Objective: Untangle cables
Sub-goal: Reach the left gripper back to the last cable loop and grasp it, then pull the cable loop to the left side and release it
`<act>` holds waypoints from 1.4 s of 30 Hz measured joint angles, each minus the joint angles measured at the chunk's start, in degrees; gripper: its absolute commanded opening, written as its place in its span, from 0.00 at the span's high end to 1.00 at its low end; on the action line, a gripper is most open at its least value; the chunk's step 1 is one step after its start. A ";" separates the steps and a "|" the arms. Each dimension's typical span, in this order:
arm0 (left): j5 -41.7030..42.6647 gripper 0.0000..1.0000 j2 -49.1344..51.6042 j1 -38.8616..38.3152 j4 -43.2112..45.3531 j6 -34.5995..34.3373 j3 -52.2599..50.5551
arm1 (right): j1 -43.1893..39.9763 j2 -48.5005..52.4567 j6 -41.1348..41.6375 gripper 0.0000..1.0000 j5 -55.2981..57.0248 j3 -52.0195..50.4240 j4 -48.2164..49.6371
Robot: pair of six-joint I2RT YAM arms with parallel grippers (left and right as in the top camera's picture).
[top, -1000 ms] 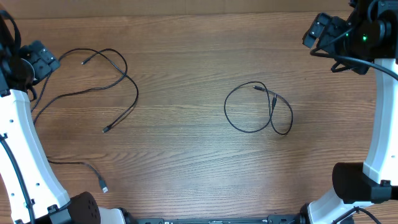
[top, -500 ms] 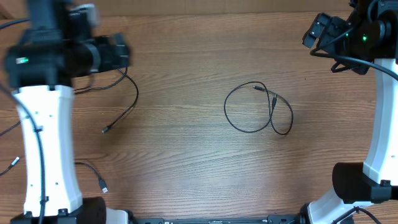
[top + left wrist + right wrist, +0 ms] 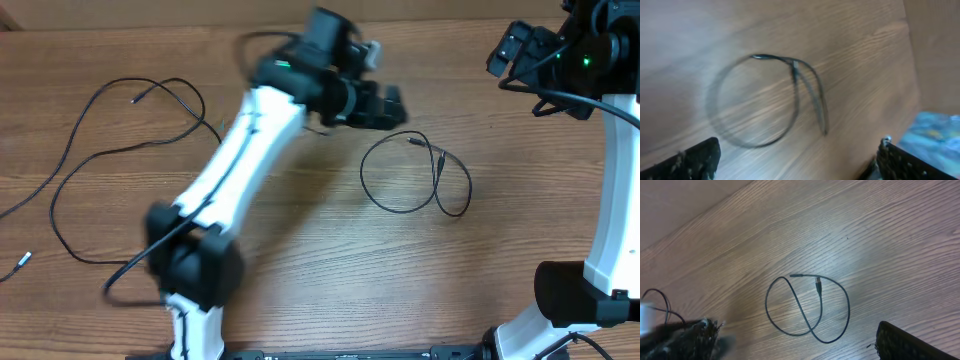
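A small coil of thin black cable (image 3: 437, 170) lies right of the table's centre, its two plug ends close together at the top. It shows blurred in the left wrist view (image 3: 796, 85) and sharp in the right wrist view (image 3: 766, 305). A long loose cable (image 3: 185, 83) sprawls over the left side, and a pale tip (image 3: 22, 262) lies near the left edge. My left gripper (image 3: 390, 105) (image 3: 800, 167) hovers just up-left of the coil, open and empty. At the far right my right gripper (image 3: 505, 55) (image 3: 800, 345) is raised, also open and empty.
The left arm (image 3: 235, 160) stretches diagonally from its base (image 3: 190, 275) across the loose cable's right part. The right arm's white link (image 3: 615, 180) runs along the right edge. A pale wall strip (image 3: 200, 12) borders the far table edge.
The left arm has swung fast from the far left edge to the centre, ending beside the coil. The right arm and the cables have not moved.
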 measured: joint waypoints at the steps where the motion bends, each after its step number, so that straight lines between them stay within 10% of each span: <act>1: 0.35 0.00 1.77 -1.01 1.55 -2.91 0.00 | 0.00 0.00 -0.04 0.00 -0.02 0.00 0.00; 15: 1.97 0.02 19.12 -7.69 21.59 -35.30 -0.22 | 0.00 0.00 0.00 0.00 0.00 0.00 0.02; 19: 2.10 0.22 20.09 -8.02 25.46 -37.53 -0.22 | 0.00 0.00 -0.02 0.00 -0.02 0.00 0.00; 21: 1.70 0.57 20.17 -8.13 25.88 -38.18 -0.22 | 0.00 0.00 -0.02 0.00 0.00 0.00 0.04; 24: -0.33 0.96 20.17 -8.57 24.74 -38.16 -0.20 | 0.00 0.00 -0.02 0.00 0.00 0.00 0.02; 42: 9.20 0.96 16.11 4.04 15.26 -15.47 -0.68 | 0.00 0.00 -1.51 0.00 -0.02 0.00 0.02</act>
